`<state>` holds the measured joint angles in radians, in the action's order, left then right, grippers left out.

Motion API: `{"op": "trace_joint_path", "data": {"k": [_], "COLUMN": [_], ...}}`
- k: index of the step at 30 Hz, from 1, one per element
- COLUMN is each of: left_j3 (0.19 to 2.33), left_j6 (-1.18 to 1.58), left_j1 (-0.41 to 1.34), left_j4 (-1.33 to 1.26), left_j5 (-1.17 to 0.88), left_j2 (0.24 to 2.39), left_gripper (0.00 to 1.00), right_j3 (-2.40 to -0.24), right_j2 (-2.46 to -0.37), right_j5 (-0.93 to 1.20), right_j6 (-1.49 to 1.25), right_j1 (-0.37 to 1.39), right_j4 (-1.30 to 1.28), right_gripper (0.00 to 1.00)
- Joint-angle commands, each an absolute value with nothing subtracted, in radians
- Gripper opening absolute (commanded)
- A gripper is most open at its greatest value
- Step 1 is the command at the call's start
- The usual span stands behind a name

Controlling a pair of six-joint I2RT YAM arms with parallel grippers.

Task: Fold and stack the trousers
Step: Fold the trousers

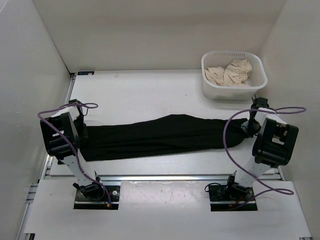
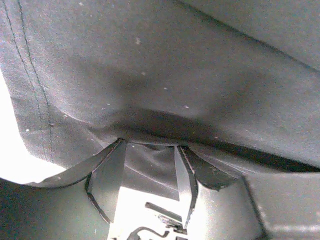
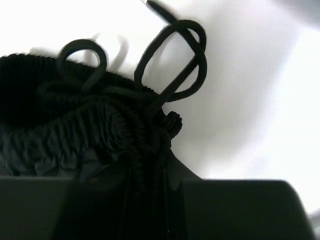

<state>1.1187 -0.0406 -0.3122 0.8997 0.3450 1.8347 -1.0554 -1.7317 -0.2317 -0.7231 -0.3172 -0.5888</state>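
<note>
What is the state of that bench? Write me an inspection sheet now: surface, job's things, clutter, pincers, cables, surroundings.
Surface: white table, no stains seen.
Job's things: black trousers stretched lengthwise between the arms, not yet folded; waistband and loose drawstring at the right end.
Clutter: white basket at the far right corner, beige cloth inside it.
Pincers: left pincer open, its fingers apart with trouser fabric between them; right pincer looks shut on the waistband.
Cables: left purple cable loops beside its arm; right purple cable hangs across the trousers' right end in the top view.
Surroundings: plain white walls; nothing else seen.
</note>
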Motion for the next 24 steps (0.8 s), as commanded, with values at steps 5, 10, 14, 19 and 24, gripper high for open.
{"op": "trace_joint_path", "data": {"k": [5,10,14,19,24], "left_j3": [1.089,1.089,1.08,1.089,1.098], "left_j6": [0.0,0.0,0.0,0.0,0.0], "left_j1": [-0.21,-0.147,-0.124,-0.115,-0.106], "left_j4": [0.83,0.839,0.848,0.857,0.867], "left_j5": [0.206,0.196,0.183,0.172,0.184], "left_j2": [1.885,1.898,1.907,1.907,1.898], "left_gripper": [0.58,0.58,0.58,0.58,0.58], "right_j3": [-1.089,-1.138,-1.279,-1.524,-1.8], "right_j2": [-1.431,-1.394,-1.494,-1.791,-2.063], "right_j5": [-0.612,-0.802,-0.978,-1.051,-1.101], "right_j6": [-0.517,-0.575,-0.852,-0.98,-0.999], "right_j1": [-0.231,0.232,0.771,1.096,1.209], "right_j4": [-0.65,-0.764,-0.899,-1.0,-1.075], "right_gripper": [0.0,0.0,0.0,0.0,0.0]}}
